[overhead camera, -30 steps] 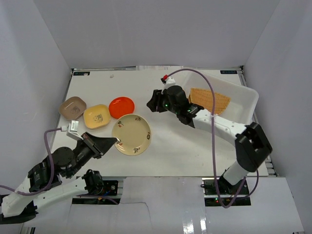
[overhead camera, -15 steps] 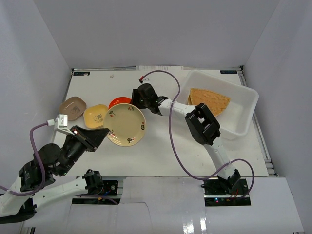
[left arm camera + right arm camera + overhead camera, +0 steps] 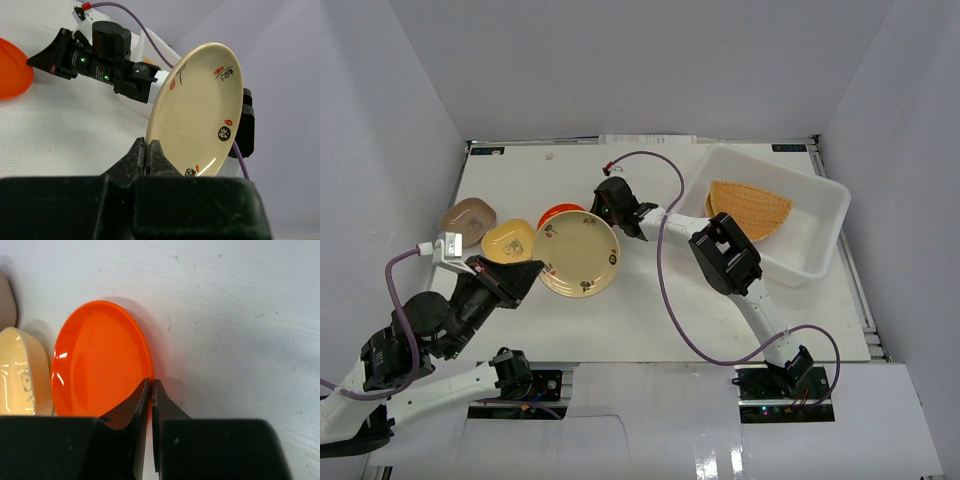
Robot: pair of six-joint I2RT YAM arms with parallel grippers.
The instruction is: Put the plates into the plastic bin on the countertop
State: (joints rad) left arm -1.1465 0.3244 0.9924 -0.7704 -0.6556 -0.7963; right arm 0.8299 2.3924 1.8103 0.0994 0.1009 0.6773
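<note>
Black left claw (image 3: 146, 150) clenches only the lower rim of the tilted, lifted cream plate (image 3: 200, 110); so thin a pinch could let it swing or slip. Right claw (image 3: 150, 385), closed at the red-orange plate (image 3: 95, 360) edge, crowds it, so a bump threatens. White bin (image 3: 820, 215) waits rightward across open counter (image 3: 650, 310).

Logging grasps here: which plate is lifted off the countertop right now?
The round cream plate, pinched at its rim by the left gripper and tilted up; the red-orange round plate, yellow rounded-square plate and brown rounded-square plate sit on the white countertop.
</note>
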